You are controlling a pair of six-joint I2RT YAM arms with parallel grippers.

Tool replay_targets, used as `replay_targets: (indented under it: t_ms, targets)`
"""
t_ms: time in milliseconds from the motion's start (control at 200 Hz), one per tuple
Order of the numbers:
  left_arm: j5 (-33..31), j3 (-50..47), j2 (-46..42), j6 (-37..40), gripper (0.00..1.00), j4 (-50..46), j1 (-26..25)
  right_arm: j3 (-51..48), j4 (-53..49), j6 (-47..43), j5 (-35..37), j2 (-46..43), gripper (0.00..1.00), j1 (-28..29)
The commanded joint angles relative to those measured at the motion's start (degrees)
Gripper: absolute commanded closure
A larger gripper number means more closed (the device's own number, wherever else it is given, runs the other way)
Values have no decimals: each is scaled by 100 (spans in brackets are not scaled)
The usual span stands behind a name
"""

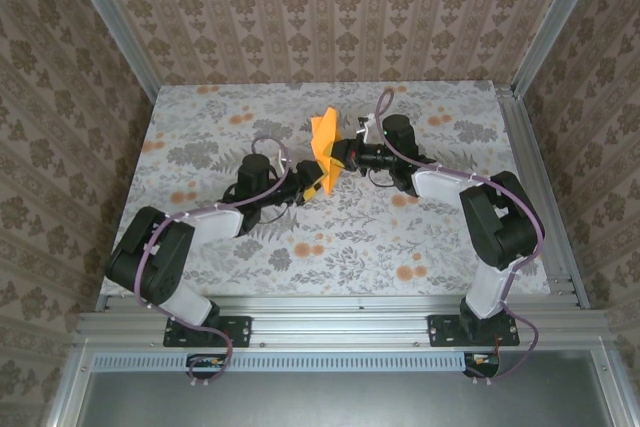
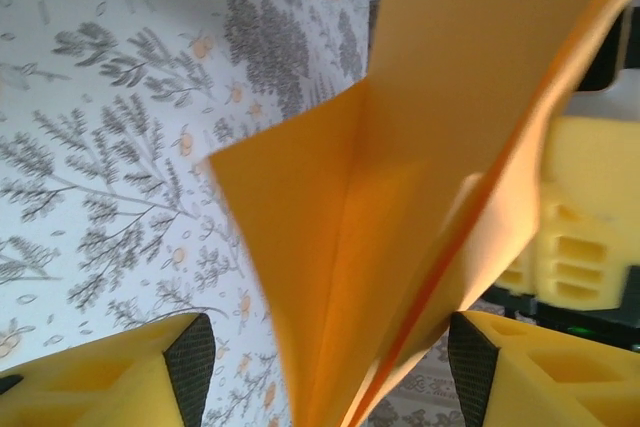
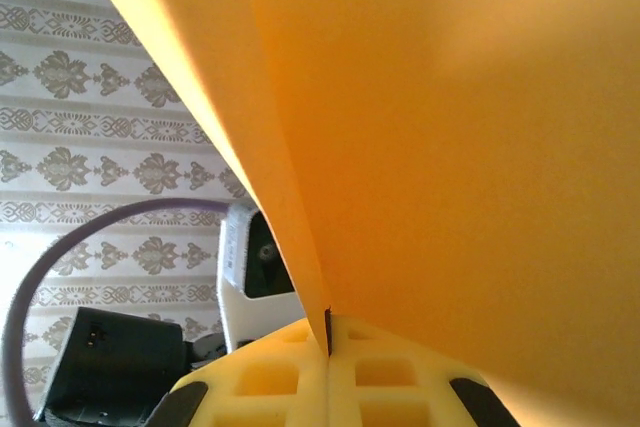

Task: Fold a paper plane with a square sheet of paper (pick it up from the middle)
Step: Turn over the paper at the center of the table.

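Orange paper lies almost against the right wrist lens. It is a smooth sheet slanting from upper left to lower right. Its lower edge is nipped in the seam where the two yellow fingers of the right claw meet, so that claw is closed tight on the paper. Left of it, a purple cable curves in front of the patterned wall.

From the left wrist, the paper is a creased shape whose folded layers narrow to a point at the bottom of the frame. The left claw stands wide and grips nothing. One finger sits at lower left, clear of the paper. The other sits at lower right, just beside the paper's edge; I cannot tell whether it touches. Beyond the paper, at the right, is the yellow of the right claw.

From above, the left arm reaches from the lower left toward the middle of the leaf-printed tabletop. Its claw is at the paper's lower end. The paper is held upright, off the tabletop, near its centre. The right claw holds it from the right side. The right arm bends back to its base at lower right.
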Motion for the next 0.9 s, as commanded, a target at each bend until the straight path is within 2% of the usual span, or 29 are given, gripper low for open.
replay_targets:
  t_ms: [0, 195, 425, 585, 725, 825, 895]
  targets:
    - [132, 289, -16, -53, 35, 456, -37, -74, 358, 174, -157, -102, 98, -32]
    - [186, 374, 38, -69, 44, 584, -33, -153, 484, 249, -144, -63, 98, -60]
    - [434, 381, 2, 90, 70, 268, -2, -240, 515, 227, -148, -26, 98, -105]
    - [481, 528, -85, 456, 84, -281, -2, -253, 567, 243, -194, 25, 95, -105]
    - [375, 726, -335, 1083, 93, -1324, 23, -283, 557, 208, -192, 13, 90, -131]
    - [261, 995, -575, 1736, 95, -2405, 42, -307, 413, 103, -183, -49, 80, -184]
    - [-106, 1249, -715, 2301, 95, -3288, 60, -330, 320, 17, -167, -131, 74, -238]
